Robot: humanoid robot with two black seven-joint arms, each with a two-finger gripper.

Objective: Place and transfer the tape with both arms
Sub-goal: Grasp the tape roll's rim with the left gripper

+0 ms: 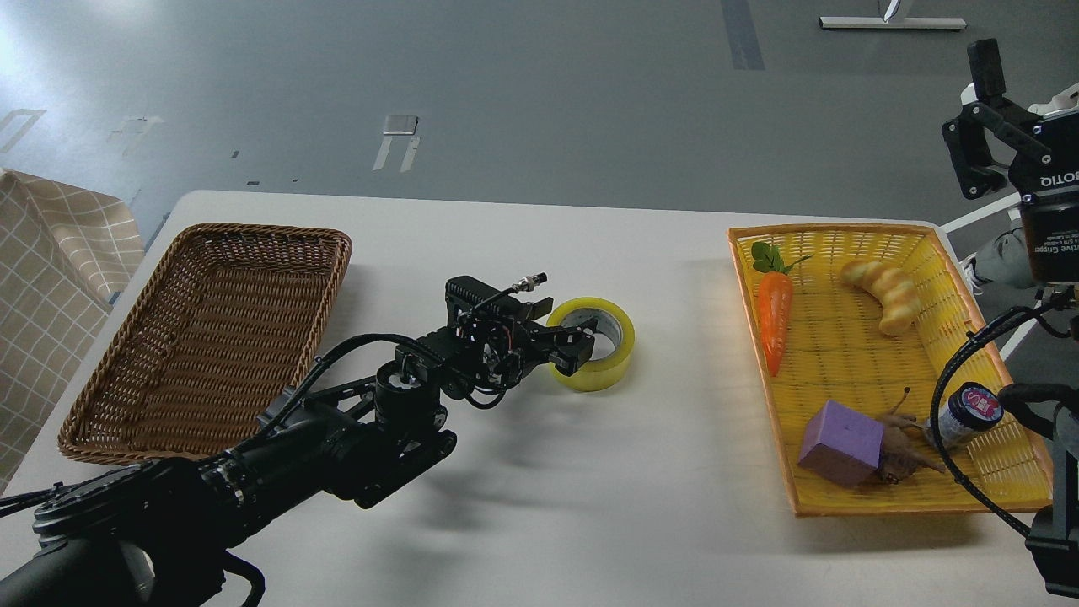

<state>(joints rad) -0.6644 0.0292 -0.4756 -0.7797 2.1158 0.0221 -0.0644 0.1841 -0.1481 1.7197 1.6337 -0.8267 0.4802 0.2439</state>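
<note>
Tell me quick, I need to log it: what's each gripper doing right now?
Left gripper: at the tape, fingers around its wall; firm grip cannot be told.
Right gripper: open, holding nothing, raised beside the table.

The matte black jointed left arm is showing thick rounded housings, with black cables looping along its links and a silver disc at one joint. Its black two-fingered left gripper is carrying exposed brackets, thin red wiring and a small silver connector on top. The black right arm is displaying white printed lettering, read upside down, on its casing, while a ribbed black cable is curving beneath its black-fingered right gripper.
</note>
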